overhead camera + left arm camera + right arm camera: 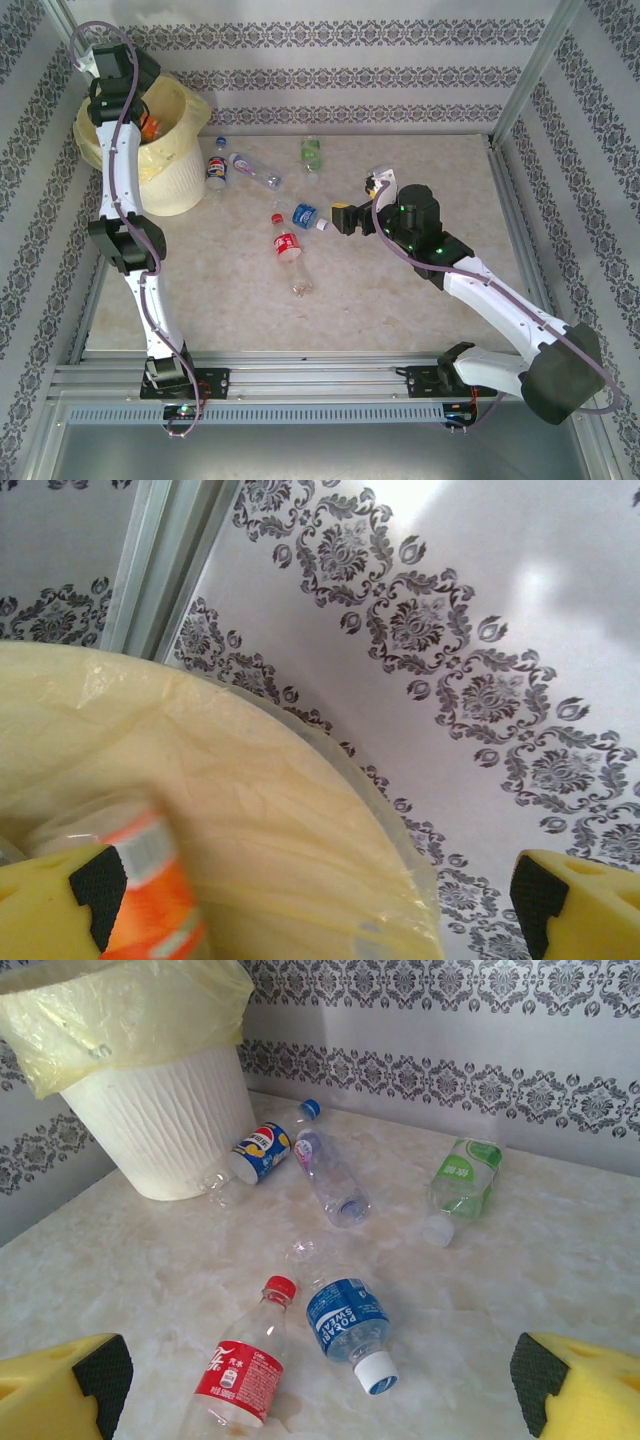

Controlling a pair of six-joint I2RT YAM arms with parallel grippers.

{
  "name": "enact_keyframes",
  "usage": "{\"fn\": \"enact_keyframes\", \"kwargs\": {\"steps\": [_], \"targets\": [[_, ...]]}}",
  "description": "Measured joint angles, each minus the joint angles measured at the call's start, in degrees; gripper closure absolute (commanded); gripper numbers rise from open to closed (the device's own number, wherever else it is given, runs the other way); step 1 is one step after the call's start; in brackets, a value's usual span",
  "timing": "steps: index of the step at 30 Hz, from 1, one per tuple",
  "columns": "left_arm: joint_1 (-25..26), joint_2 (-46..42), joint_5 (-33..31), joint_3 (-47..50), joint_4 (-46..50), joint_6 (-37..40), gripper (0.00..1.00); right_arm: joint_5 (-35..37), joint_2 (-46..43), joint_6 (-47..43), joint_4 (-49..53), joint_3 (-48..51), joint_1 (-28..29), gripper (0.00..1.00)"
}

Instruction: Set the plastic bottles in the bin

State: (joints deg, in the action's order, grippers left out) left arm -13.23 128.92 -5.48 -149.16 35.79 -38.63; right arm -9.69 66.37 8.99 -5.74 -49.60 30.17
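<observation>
One bin (178, 185). Five bottles lie on the worktop (400, 310): a red-label bottle (287, 248), a near blue-label bottle (304, 214), a far blue-label bottle (216, 171), a green-label bottle (312, 152) and a clear bottle (256, 171). A sixth (the orange-label bottle (150, 900)) sits inside the bin.

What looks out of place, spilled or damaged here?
Nothing stands out. The plastic bottles on the table lie on their sides, as expected, with no spill visible; the bin stands upright, its yellow bag loosely draped.
</observation>
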Motion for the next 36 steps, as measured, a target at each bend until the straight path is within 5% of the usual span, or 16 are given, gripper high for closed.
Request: {"fn": "enact_keyframes", "kwargs": {"steps": [13, 22, 36], "targets": [[0.81, -2.12, 2.03, 2.54, 1.40, 1.11, 0.00, 3.78, -0.35, 0.48, -0.02, 0.57, 0.09, 0.02], [6.82, -8.92, 2.71, 8.74, 1.36, 4.76, 0.00, 6.36, 0.98, 1.68, 0.17, 1.49, 0.07, 0.02], [21.81, -31.56, 11.54, 38.64, -4.17, 9.84, 0.00, 3.63, 19.87, -1.31, 7.08, -4.57, -0.02, 0.07]]}}
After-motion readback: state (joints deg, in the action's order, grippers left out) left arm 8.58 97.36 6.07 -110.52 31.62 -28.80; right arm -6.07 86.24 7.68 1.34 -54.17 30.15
